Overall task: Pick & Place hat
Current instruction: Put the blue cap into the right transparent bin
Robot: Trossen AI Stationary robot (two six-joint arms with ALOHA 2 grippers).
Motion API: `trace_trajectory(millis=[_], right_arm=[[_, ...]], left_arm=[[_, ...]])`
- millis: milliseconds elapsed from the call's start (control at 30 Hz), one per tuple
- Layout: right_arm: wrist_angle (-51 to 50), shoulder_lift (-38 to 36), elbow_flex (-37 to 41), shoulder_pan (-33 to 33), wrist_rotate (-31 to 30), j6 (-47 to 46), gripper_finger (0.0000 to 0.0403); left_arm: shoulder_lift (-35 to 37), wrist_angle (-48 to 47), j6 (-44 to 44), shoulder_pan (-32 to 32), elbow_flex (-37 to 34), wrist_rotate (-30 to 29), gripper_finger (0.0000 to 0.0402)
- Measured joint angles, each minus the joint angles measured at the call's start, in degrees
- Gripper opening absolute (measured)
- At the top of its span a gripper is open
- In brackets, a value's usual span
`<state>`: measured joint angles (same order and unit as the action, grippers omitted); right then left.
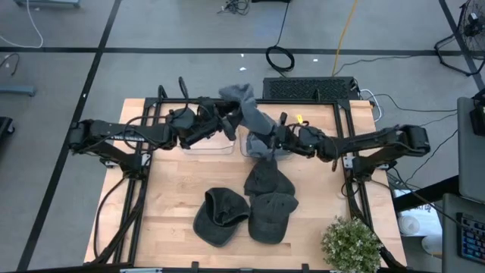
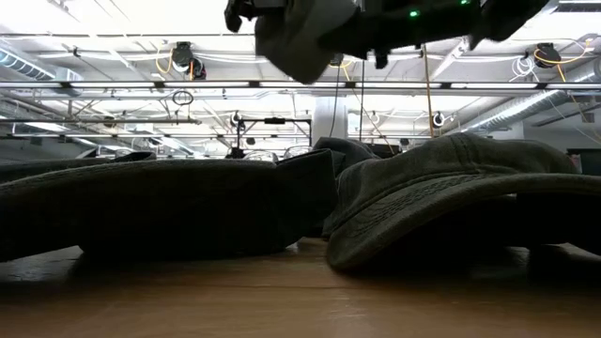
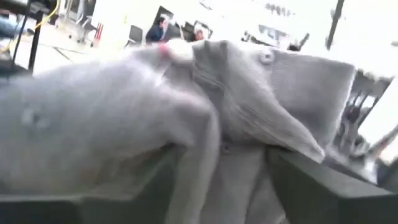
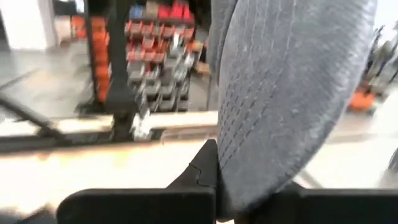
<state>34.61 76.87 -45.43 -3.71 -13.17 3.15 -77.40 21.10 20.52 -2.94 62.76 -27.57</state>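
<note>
While a grey hat [image 1: 244, 106] is hanging between both arms above the bins [image 1: 227, 144] | right gripper [image 1: 274, 141] is clamping its brim, left gripper [image 1: 227, 121] is opening at the hat | three caps [image 1: 250, 205] are waiting on the table [image 1: 167, 189] nearer the plant [image 1: 350, 244] | placing is unfinished.

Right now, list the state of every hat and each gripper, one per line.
Grey hat: lifted off the table, held by the right gripper only.
Left gripper: at the grey hat, fingers parted.
Right gripper: shut on the grey hat.
Three dark caps: lying on the table, bunched together.
Clear bins: under the arms, contents hidden.
</note>
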Motion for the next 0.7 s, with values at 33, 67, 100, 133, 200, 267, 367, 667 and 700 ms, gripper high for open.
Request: trace_trajectory(millis=[33,67,100,133,200,267,367,667,700], right_arm=[[-3.57,-1.68,0.03,-0.30,0.91,-1.11,0.0001],[-6.56,-3.27,0.03,-0.68,2.00,-2.42,0.0001],[-9.64,-5.07,0.02,-1.04,3.15,-3.52,0.0001],[-13.07,-6.71,0.05,-1.22,4.43,-4.58,0.0001],[-18.80,-9.97,0.27,-1.60,6.72,-6.40,0.0001],[-23.46,-13.53,0.26,-1.97,10.11,-8.76,0.0001],[-30.64,-19.24,0.07,-3.74,17.94,-13.07,0.0000],[-44.13,-31.74,0.15,-14.79,40.10,-31.55,0.0000],[-44.33,-32.24,0.15,-16.41,43.55,-34.02,0.0000]], left_arm=[[0.67,-1.02,-1.81,0.33,0.00,0.01,0.0281],[1.29,-1.47,-3.51,0.64,0.00,0.04,0.0295],[2.06,-2.34,-4.98,0.99,0.00,0.02,0.0307],[3.08,-3.68,-5.85,1.40,0.00,-0.09,0.0318],[5.05,-6.24,-6.90,2.06,0.13,-0.27,0.0335],[6.49,-8.83,-7.01,2.90,0.26,-0.44,0.0347],[8.47,-14.14,-7.01,4.23,0.15,-0.50,0.0360],[12.98,-27.84,-7.00,6.14,0.15,-0.76,0.0367],[13.04,-28.83,-6.94,6.18,0.17,-0.76,0.0366]])
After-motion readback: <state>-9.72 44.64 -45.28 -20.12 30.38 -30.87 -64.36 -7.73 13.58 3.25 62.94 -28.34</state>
